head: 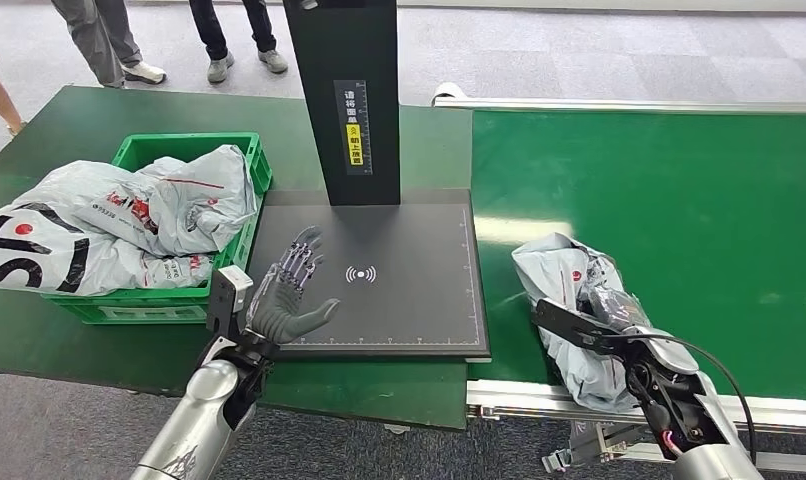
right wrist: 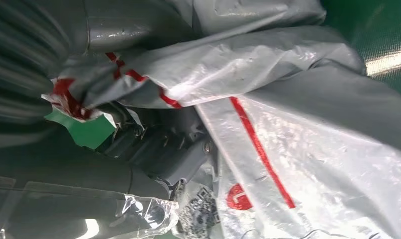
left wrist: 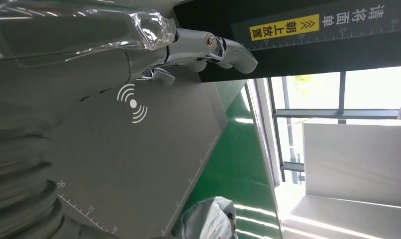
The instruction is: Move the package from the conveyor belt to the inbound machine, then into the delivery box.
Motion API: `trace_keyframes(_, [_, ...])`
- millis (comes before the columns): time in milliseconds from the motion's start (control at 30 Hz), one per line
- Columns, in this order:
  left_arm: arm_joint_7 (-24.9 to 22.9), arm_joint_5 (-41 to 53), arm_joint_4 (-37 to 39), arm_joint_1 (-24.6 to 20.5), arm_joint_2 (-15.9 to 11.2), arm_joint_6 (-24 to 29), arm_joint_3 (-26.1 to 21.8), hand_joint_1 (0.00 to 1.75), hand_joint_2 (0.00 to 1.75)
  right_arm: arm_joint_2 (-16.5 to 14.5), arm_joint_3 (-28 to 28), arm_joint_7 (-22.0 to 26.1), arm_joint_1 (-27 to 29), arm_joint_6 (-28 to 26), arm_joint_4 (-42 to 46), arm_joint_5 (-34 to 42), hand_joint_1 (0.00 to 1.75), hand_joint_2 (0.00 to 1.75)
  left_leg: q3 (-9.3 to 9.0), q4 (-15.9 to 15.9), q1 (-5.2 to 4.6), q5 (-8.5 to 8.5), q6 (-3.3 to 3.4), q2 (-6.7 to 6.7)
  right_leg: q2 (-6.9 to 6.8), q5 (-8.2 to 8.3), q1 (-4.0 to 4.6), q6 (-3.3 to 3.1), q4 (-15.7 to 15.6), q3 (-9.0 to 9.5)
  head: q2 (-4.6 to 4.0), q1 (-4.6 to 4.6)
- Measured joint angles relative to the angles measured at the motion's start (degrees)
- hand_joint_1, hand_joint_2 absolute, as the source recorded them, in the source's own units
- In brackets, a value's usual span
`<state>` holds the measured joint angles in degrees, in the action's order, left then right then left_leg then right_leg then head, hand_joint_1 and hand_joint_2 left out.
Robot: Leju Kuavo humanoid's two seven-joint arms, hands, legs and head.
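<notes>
A crumpled grey package [head: 569, 300] lies on the green conveyor belt [head: 679, 220], near its front edge. The right hand [head: 604, 335] rests on it, apparently gripping its plastic. The left hand [head: 287, 290], fingers spread, hovers over the dark scanner plate [head: 399, 290], beside a full green crate [head: 149, 300].

1. A parcel-sorting or logistics hall.
2. A wide green conveyor belt [head: 659, 230] with a metal edge runs past a black scanning pad [head: 379, 290] under a dark post [head: 347, 100] bearing a ruled label.
3. A green crate [head: 149, 300] holds grey courier bags [head: 129, 215].
4. Grey carpet floor [head: 579, 50]; people's legs [head: 229, 35] stand nearby.
</notes>
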<state>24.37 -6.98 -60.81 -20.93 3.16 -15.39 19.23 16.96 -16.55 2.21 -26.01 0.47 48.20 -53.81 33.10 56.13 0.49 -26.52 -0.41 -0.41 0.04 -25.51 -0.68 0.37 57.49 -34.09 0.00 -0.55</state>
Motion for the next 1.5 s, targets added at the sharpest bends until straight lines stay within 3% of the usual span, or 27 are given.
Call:
trace_keyframes(200, [0.01, 0.01, -0.01, 0.11, -0.09, 0.04, -0.18, 0.0, 1.75, -0.7, 0.46, 0.07, -0.01, -1.86, 0.1, 0.55, 1.75, 1.75, 0.02, 0.0, -0.01, 0.0, 0.0, 0.0, 0.0, 0.0, -0.01, 0.0, 0.0, 0.0, 0.0, 0.0])
trace_keyframes(367, [0.12, 0.01, -0.63, 0.69, -0.09, 0.93, -0.51, 0.0, 1.75, -2.54, 4.13, 1.04, -0.12, -11.78, 1.91, 5.66, 1.75, 1.75, 0.03, 0.0, 0.0, 0.0, 0.0, 0.0, 0.0, 0.0, -0.01, 0.0, 0.0, -0.03, 0.0, -0.01])
trace_keyframes(667, [1.03, -0.51, -0.98, 0.98, -0.01, 2.45, -0.56, 0.0, 1.75, -5.81, 12.21, 12.25, 0.93, -27.89, 9.57, 19.56, 1.75, 1.75, 0.04, 0.0, -0.01, 0.0, 0.0, 0.0, 0.0, 0.0, 0.0, 0.0, 0.0, -0.06, -0.01, 0.01])
trace_keyframes(900, [1.21, -0.69, -0.98, 0.97, 0.16, 2.92, -0.56, 0.0, 1.75, -6.98, 14.94, 14.89, 1.96, -30.42, 12.67, 22.15, 1.75, 1.75, 0.03, 0.01, -0.01, 0.0, 0.0, 0.01, 0.01, 0.0, -0.01, 0.0, 0.0, -0.06, 0.0, 0.01])
trace_keyframes(1033, [1.74, -0.72, -0.99, 0.96, 0.26, 4.45, -0.56, 0.0, 1.75, -7.52, 15.56, 19.37, 2.79, -33.69, 14.22, 24.89, 1.75, 1.75, 0.03, 0.0, 0.0, 0.0, 0.0, 0.02, 0.02, 0.0, 0.0, 0.0, 0.0, -0.07, 0.0, -0.01])
trace_keyframes(1200, [4.42, 1.66, -1.29, 0.67, 0.4, 11.12, -0.56, 0.0, 1.75, -8.37, 14.27, 23.37, 3.37, -34.83, 16.25, 25.15, 1.75, 1.75, 0.04, 0.0, 0.0, 0.0, 0.0, 0.03, 0.02, 0.0, 0.0, 0.0, 0.0, -0.08, -0.01, 0.0])
trace_keyframes(1333, [7.35, 4.05, -1.84, 0.09, 0.57, 17.52, -0.46, 0.0, 1.75, -9.02, 10.41, 25.03, 2.89, -35.74, 16.61, 21.04, 1.75, 1.75, 0.05, -0.01, 0.0, 0.01, 0.0, 0.05, 0.03, 0.0, 0.0, 0.0, 0.0, -0.07, 0.0, 0.0])
trace_keyframes(1500, [8.67, 2.86, -1.9, -1.09, 1.05, 18.76, 0.47, 0.0, 1.75, -9.92, 2.52, 25.8, 0.13, -35.8, 15.7, 18.24, 1.75, 1.75, 0.04, 0.0, 0.0, 0.03, 0.0, 0.05, 0.03, 0.0, 0.0, 0.0, 0.01, -0.07, 0.0, 0.01])
